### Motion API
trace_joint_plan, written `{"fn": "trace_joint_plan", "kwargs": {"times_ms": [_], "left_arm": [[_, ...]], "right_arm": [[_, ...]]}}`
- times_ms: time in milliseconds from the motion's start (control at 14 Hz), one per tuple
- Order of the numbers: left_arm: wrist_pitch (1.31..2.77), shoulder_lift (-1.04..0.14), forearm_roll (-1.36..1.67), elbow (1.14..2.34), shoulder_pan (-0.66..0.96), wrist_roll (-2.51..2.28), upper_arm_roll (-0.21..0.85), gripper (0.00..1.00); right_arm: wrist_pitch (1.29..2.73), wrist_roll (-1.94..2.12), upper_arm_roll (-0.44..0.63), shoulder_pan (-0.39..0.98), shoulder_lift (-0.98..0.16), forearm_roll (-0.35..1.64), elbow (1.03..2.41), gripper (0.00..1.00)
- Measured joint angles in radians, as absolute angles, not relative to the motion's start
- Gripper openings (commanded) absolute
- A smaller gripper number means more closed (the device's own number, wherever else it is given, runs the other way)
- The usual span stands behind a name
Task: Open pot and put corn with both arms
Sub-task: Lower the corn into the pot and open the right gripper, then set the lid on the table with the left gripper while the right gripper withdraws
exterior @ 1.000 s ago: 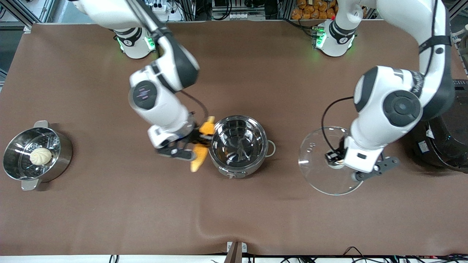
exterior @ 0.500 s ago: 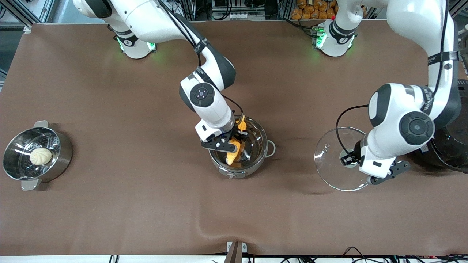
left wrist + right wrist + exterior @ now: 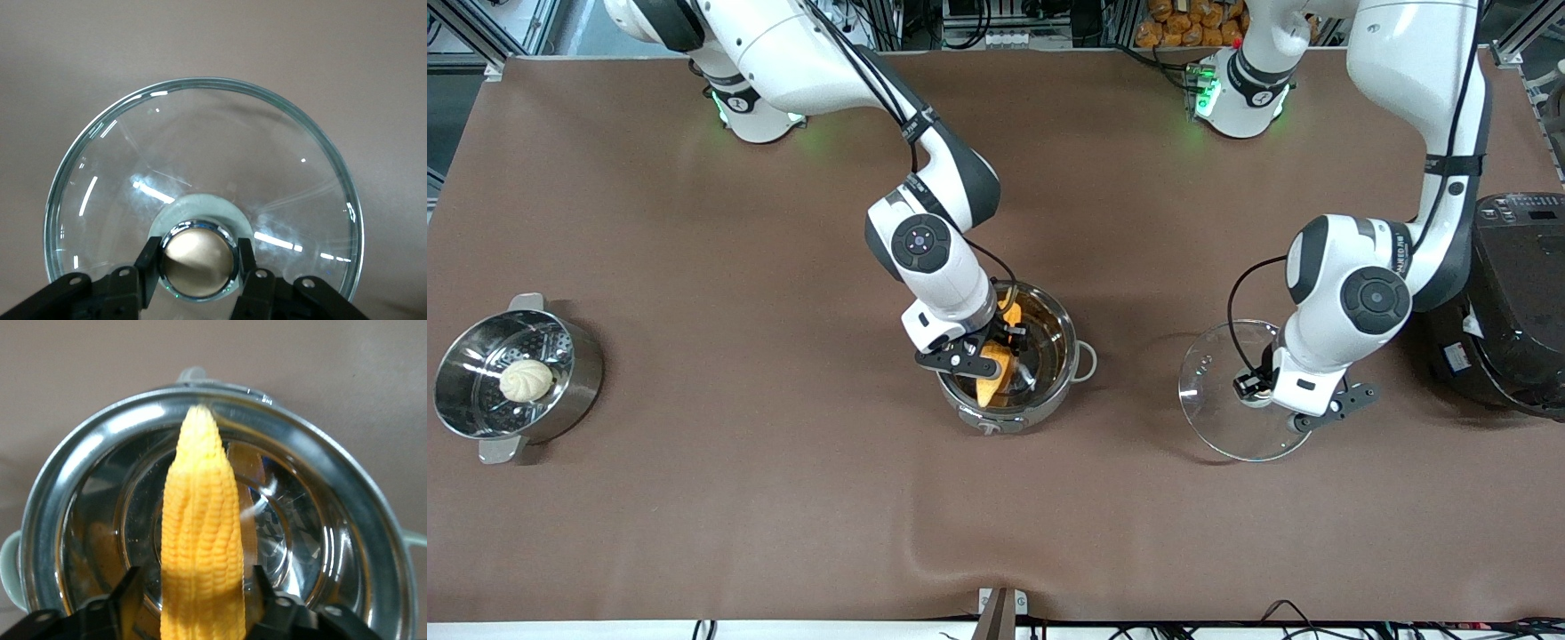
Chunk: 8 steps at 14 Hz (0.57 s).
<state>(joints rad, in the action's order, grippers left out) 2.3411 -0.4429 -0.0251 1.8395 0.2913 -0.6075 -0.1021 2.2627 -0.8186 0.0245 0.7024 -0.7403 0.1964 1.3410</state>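
Right end effector (image 3: 996, 351) hangs over the open pot (image 3: 1009, 418), its fingers opening to release the corn (image 3: 993, 384). In the right wrist view the corn (image 3: 200, 540) runs straight out from between the two fingers (image 3: 123, 593), tapered tip leading, and its long axis crosses the pot's (image 3: 60, 493) mouth from rim toward rim, so the cob sits squarely above the bowl, not over the edge. Judging by that, the coming move is simply to draw the emptied gripper back from the pot: the pot lies directly beneath the cob, and nothing stands between them.

Left end effector (image 3: 1285, 402) is well apart from the pot, toward the left arm's end of the desk (image 3: 694, 516), clamped on the knob (image 3: 197, 257) of the glass lid (image 3: 200, 153), which it holds clear of the pot's opening; I cannot tell whether the lid touches the desk.

A black cooker (image 3: 1516, 302) sits farther still from the pot at that same end. At the right arm's end, well away from the pot, a steel steamer (image 3: 574, 391) holds a white bun (image 3: 525, 380).
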Motion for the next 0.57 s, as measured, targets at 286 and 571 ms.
{"fn": "trace_joint_plan", "kwargs": {"times_ms": [286, 571], "left_arm": [[2.489, -0.444, -0.026, 1.964, 0.293, -0.607, -0.099, 0.0], [2.512, -0.459, -0.026, 1.991, 0.305, -0.607, -0.097, 1.0]], "right_arm": [[2.041, -0.76, 0.039, 0.65, -0.726, 0.194, 1.239, 1.0], [1.876, -0.516, 0.05, 0.465, -0.604, 0.162, 1.205, 1.0]]}}
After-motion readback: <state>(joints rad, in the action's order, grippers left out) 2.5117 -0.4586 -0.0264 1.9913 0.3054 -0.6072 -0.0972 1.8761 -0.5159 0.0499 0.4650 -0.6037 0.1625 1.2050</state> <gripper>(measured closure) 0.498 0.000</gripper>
